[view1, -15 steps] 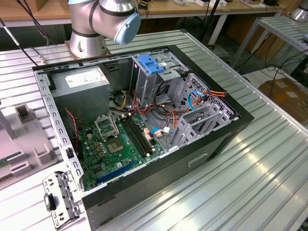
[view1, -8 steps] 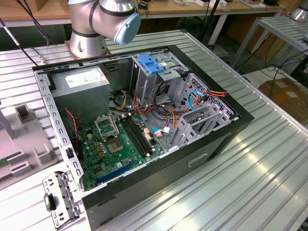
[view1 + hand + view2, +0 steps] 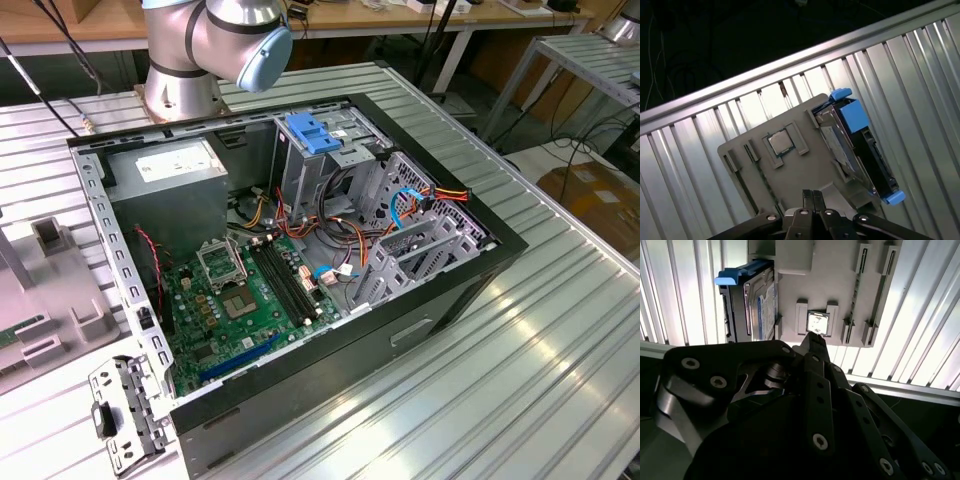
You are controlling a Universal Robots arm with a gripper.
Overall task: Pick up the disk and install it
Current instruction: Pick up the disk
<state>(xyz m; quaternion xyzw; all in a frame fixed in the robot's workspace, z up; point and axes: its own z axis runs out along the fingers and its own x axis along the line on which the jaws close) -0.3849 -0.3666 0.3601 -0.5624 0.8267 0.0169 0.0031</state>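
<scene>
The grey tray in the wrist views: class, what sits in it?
In the tray the disk stands on edge in a slot; a square chip lies in the centre bracket. The gripper covers part of it.

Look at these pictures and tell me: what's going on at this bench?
A robot arm is set to fit a disk into the open computer case. Its hand hangs over a grey holder on the ribbed metal table, shut and holding nothing. The disk, in its blue carrier, stands on edge in a slot at one side of that holder, with a small square chip seated nearby. The disk has not been picked up yet.
</scene>
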